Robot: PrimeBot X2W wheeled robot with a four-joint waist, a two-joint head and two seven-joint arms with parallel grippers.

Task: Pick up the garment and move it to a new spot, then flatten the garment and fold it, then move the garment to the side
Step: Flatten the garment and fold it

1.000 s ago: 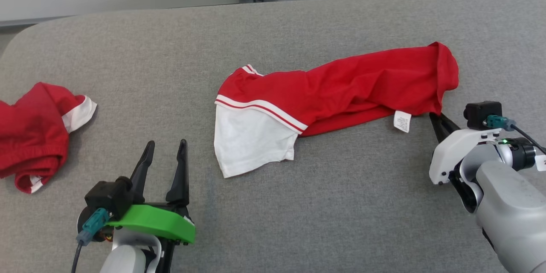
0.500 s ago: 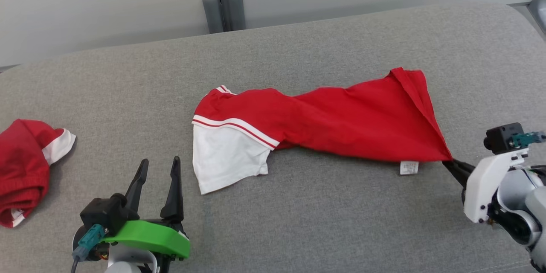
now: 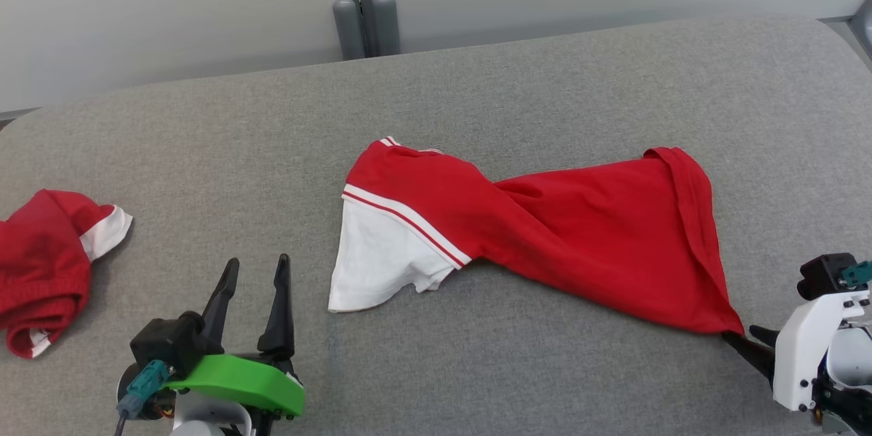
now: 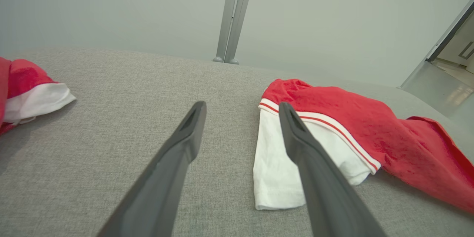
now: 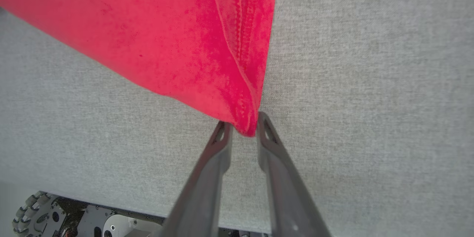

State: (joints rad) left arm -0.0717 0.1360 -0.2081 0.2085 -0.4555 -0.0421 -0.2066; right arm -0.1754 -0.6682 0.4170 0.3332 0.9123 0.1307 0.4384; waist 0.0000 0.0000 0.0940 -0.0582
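The garment (image 3: 579,231) is a red shirt with a white, red-striped sleeve (image 3: 381,259). It lies twisted across the middle of the grey padded surface (image 3: 477,368). My right gripper (image 3: 742,335) is at the garment's near right corner. In the right wrist view the right gripper (image 5: 244,120) has its jaws parted, and the tip of the red garment (image 5: 166,26) sits loosely between the fingertips. My left gripper (image 3: 255,262) hovers open at the lower left, apart from the cloth. In the left wrist view the left gripper (image 4: 240,105) points just left of the white sleeve (image 4: 277,163).
A second red and white garment (image 3: 48,266) is bunched at the far left edge. A grey post (image 3: 361,7) stands against the pale wall behind the surface. The surface's near edge and my wheeled base (image 5: 29,222) lie below the right gripper.
My right gripper pulled the garment's corner toward the near right, stretching the red cloth out flatter. Its jaws, shut on that corner before, have now parted. The head camera also shifted.
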